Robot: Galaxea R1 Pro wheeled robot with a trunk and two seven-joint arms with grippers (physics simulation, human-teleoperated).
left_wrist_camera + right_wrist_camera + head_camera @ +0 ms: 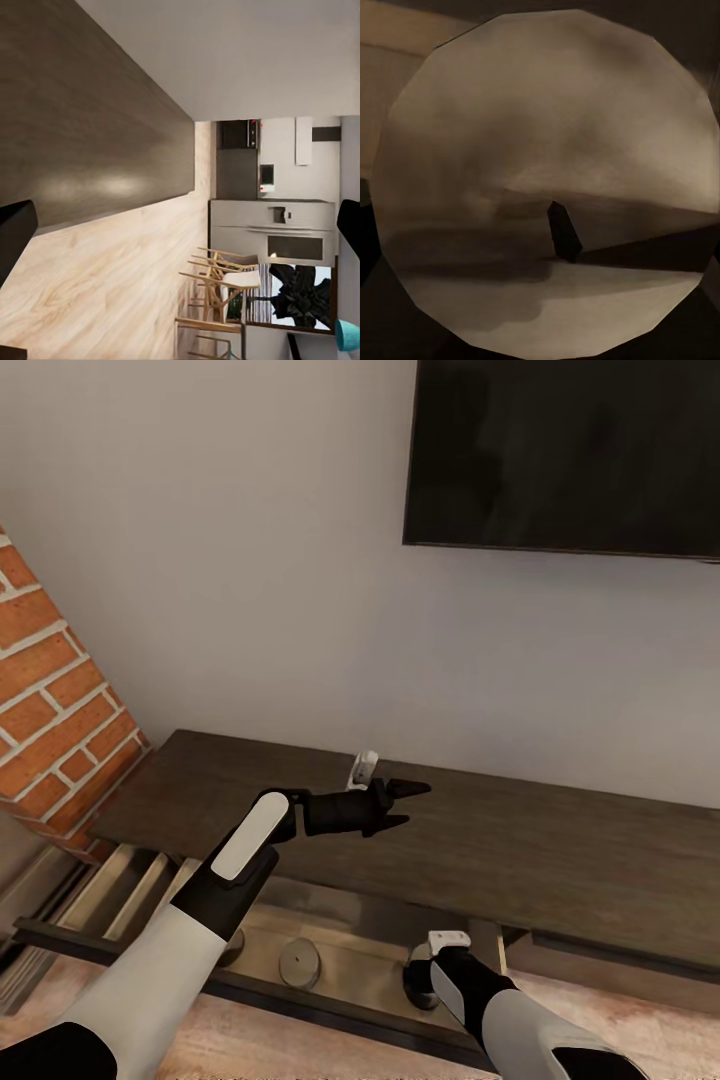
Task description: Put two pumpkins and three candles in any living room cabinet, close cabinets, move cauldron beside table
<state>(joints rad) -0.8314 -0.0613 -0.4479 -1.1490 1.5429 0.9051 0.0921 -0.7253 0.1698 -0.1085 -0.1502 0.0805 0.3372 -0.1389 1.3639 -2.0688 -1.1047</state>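
The long dark-brown cabinet (560, 840) runs along the wall, with a pale-floored drawer (350, 960) pulled out at its front. One grey candle (300, 963) stands in the drawer, and another candle (232, 950) sits half hidden behind my left forearm. My right gripper (420, 978) reaches down into the drawer. Right under it is a candle (540, 150), seen top-on with its dark wick (562, 232); its grip is unclear. My left gripper (415, 805) hovers open and empty over the cabinet top, its fingers (15, 232) spread. The pumpkins and the cauldron are out of view.
A black television (565, 455) hangs on the wall above the cabinet. A brick column (50, 690) stands at the left, with a second opened drawer (130, 890) below it. Across the wooden floor (112, 285), the left wrist view shows chairs (217, 289) and a kitchen.
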